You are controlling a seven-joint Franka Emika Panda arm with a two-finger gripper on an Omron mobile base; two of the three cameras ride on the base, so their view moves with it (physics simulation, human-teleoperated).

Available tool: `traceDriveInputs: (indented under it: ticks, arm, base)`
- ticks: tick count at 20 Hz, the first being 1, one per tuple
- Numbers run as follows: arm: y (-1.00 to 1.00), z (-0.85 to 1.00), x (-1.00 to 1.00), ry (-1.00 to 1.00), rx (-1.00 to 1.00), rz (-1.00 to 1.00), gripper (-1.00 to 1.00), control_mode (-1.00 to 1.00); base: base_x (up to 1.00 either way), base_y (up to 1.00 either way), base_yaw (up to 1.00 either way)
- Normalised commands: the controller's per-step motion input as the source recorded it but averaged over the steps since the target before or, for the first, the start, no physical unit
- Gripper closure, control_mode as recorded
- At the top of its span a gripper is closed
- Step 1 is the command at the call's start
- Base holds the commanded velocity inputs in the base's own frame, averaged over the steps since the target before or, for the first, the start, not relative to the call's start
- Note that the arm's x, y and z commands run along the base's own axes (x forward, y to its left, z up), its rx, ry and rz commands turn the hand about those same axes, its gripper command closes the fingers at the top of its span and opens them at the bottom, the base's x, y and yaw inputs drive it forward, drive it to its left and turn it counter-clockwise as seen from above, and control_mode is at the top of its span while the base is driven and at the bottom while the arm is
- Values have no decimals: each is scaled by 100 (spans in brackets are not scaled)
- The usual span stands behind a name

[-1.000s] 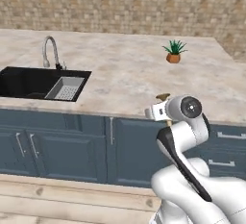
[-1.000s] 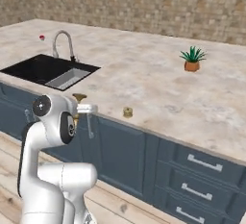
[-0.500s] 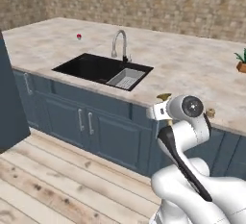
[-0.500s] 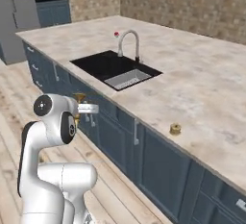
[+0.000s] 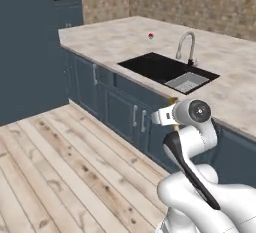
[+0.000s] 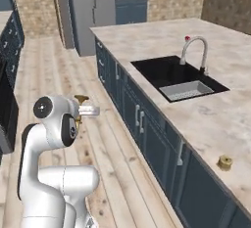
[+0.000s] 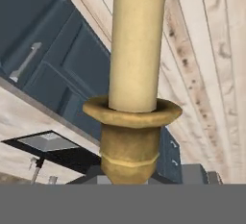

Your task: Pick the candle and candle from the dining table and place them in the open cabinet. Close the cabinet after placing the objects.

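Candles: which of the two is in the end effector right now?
The cream taper candle on its brass candlestick. The squat gold ribbed candle sits on the dining table.

- Wood floor left of the arm lies open, wide room to pass.
- Dining table runs long beside the arm; its blue-grey cupboard fronts wall off that side low down.
- Faucet stands up at the sink, the only tall thing on the top; small red lump sits far behind it.
- Squat ribbed candle near the table edge, bare stone all round it.
- Cream candle on candlestick sticks out ahead of the gripper, closed on it, blocking the hand view's middle.
- Tall dark units close the far end of the aisle.
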Motion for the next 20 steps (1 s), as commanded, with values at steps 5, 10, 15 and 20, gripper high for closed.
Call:
traceDriveInputs:
  ticks: [5,10,15,20]
  arm:
    - [0,0,0,0,0,0,100,100]
    - [0,0,0,0,0,0,100,100]
    - [0,0,0,0,0,0,100,100]
    - [0,0,0,0,0,0,100,100]
  base:
    - [0,16,50]
    - [1,5,44]
    - [0,0,39]
    - [0,0,38]
